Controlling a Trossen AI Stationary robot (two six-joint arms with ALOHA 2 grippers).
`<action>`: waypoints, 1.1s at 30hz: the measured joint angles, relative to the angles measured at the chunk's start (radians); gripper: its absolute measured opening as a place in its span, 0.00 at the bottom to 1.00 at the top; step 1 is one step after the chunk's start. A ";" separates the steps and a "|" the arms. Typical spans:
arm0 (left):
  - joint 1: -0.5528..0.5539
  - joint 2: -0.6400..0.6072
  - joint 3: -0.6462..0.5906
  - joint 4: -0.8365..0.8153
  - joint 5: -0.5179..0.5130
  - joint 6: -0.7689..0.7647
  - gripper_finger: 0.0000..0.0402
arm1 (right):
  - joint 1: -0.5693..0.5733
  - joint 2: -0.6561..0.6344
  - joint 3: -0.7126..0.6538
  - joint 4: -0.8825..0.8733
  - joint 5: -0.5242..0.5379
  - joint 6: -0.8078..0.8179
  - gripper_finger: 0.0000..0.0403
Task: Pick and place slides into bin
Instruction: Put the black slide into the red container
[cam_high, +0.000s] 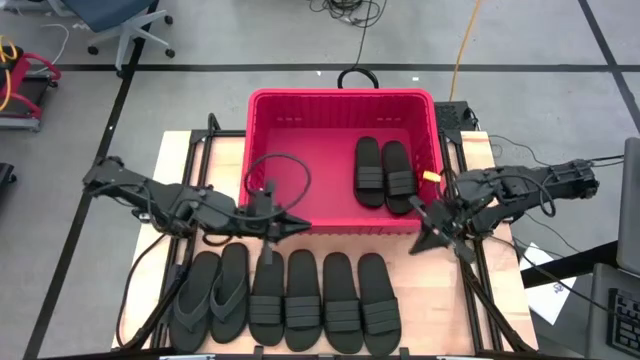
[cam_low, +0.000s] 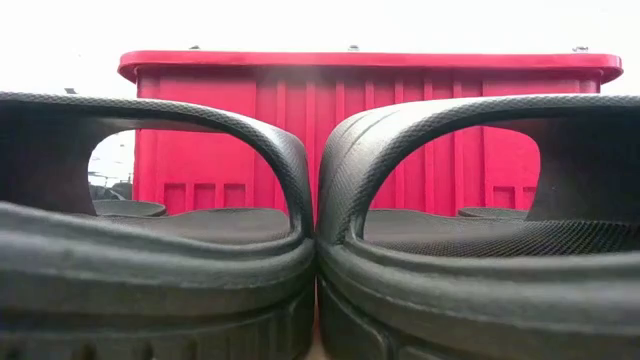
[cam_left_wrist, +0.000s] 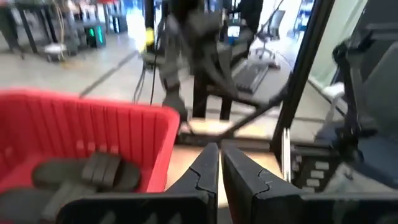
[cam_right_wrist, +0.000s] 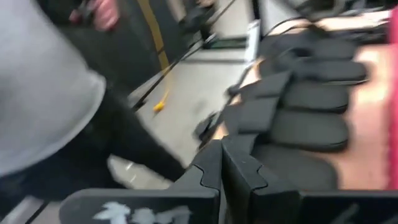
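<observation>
Wooden tabletop, cabled grey floor beyond. Left gripper (cam_high: 296, 226) pinched shut and empty, hovering at red ribbed bin's (cam_high: 272, 104) near wall, just above six matte black rubber sandals (cam_high: 285, 297) in a row, long axes pointing toward bin. Right gripper (cam_high: 420, 243) likewise closed, empty, beside row's right end. Two band-strap slides in the bin (cam_high: 384, 173) already. Right looks nearer the row.

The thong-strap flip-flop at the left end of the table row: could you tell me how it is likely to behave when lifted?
The flip-flop looks thin and flat-soled, so it would probably bend and droop if pinched at one end. Its narrow thong strap offers less to grip than the broad bands of the slides beside it. The matte rubber probably resists slipping.
</observation>
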 joint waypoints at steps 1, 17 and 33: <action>-0.008 0.025 0.035 -0.001 -0.018 0.010 0.05 | 0.017 0.000 0.000 -0.014 -0.007 -0.014 0.00; -0.175 0.130 0.235 -0.022 -0.260 0.020 0.05 | 0.258 0.218 0.001 -0.007 0.210 0.083 0.03; -0.287 0.130 0.236 -0.141 -0.182 -0.040 0.05 | 0.286 0.538 0.001 0.188 0.205 0.281 0.53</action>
